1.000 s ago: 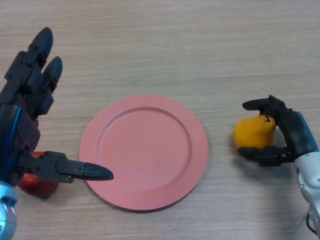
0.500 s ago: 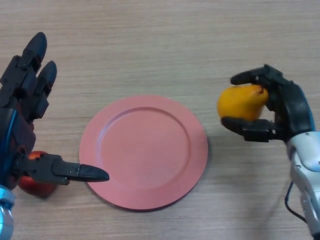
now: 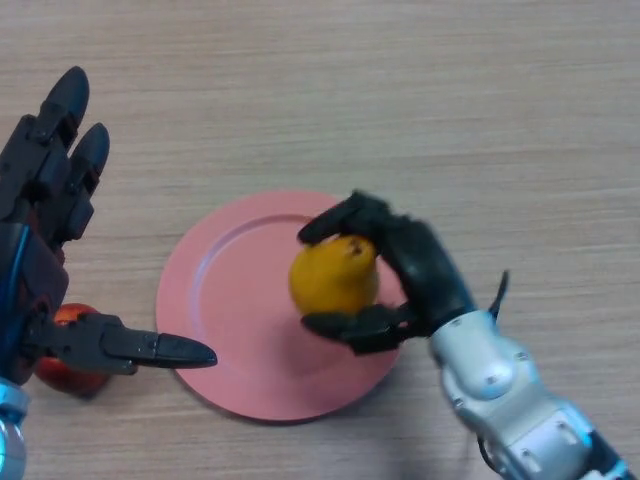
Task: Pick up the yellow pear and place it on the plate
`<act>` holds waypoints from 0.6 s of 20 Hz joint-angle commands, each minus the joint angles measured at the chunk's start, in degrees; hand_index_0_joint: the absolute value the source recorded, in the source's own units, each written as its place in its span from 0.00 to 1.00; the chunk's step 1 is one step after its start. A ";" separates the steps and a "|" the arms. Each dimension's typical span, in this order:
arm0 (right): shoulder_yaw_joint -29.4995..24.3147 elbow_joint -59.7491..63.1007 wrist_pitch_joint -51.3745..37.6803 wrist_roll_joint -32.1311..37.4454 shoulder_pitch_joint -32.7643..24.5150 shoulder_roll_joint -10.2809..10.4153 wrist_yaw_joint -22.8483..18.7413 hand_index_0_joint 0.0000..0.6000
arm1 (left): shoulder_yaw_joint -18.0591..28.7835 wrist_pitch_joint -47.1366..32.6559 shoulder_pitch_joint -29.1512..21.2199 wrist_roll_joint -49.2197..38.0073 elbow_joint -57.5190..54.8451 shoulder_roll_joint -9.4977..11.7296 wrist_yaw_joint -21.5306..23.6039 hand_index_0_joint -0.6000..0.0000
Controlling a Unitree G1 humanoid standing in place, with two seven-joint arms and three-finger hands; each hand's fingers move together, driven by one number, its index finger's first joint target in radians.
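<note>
Now the yellow pear (image 3: 333, 277) is over the middle of the pink plate (image 3: 215, 300), and the right hand (image 3: 410, 270) grips it with fingers and thumb curled around it. The plate lies on the wooden tabletop (image 3: 400, 100). At the left, the left hand (image 3: 45, 230) is spread wide, holding nothing. A red fruit (image 3: 68, 365) peeks out under it.

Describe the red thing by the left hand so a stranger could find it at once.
Start at the pink plate in the middle of the wooden table. Go to its lower left edge, where the open left hand reaches in. Under that hand's thumb, mostly hidden, lies a small red fruit: the only red thing, unlike the yellow pear that the right hand holds over the plate.
</note>
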 commanded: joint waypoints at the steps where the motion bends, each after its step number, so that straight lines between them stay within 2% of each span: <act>1: -0.33 0.10 -9.35 2.56 -4.52 0.00 -5.04 1.00 | 3.19 -9.24 -0.64 0.48 -3.08 1.17 0.22 1.00; 3: 1.23 2.91 -11.11 5.16 -5.37 0.00 -6.38 1.00 | 3.98 -10.18 -0.50 -0.03 -2.84 0.91 0.43 1.00; 5: 2.05 2.86 -9.36 9.24 -5.09 0.00 -5.68 1.00 | 4.43 -10.73 -0.36 -0.43 -2.59 0.88 0.49 1.00; 6: 2.08 -0.09 -2.97 11.35 -3.81 0.00 -1.91 1.00 | 4.50 -10.99 -0.21 -0.38 -2.30 0.78 0.64 1.00; 8: 2.02 -3.14 1.37 12.87 -2.99 0.00 0.97 1.00 | 4.52 -11.18 -0.08 -0.29 -2.23 0.79 0.72 1.00; 9: 2.06 -3.14 1.33 12.82 -3.03 0.00 1.03 0.92 | 4.51 -11.19 -0.09 -0.27 -2.22 0.79 0.74 1.00; 10: 2.22 -3.06 1.08 12.43 -3.17 0.00 1.28 0.66 | 4.42 -11.25 -0.11 -0.11 -2.20 0.79 0.77 1.00; 11: 2.31 -3.03 0.89 12.08 -3.30 0.00 1.51 0.50 | 4.33 -11.20 -0.08 0.01 -2.20 0.81 0.74 1.00; 12: 2.38 -3.08 0.58 11.51 -3.49 0.00 1.89 0.25 | 4.22 -11.19 -0.04 0.18 -2.13 0.81 0.66 1.00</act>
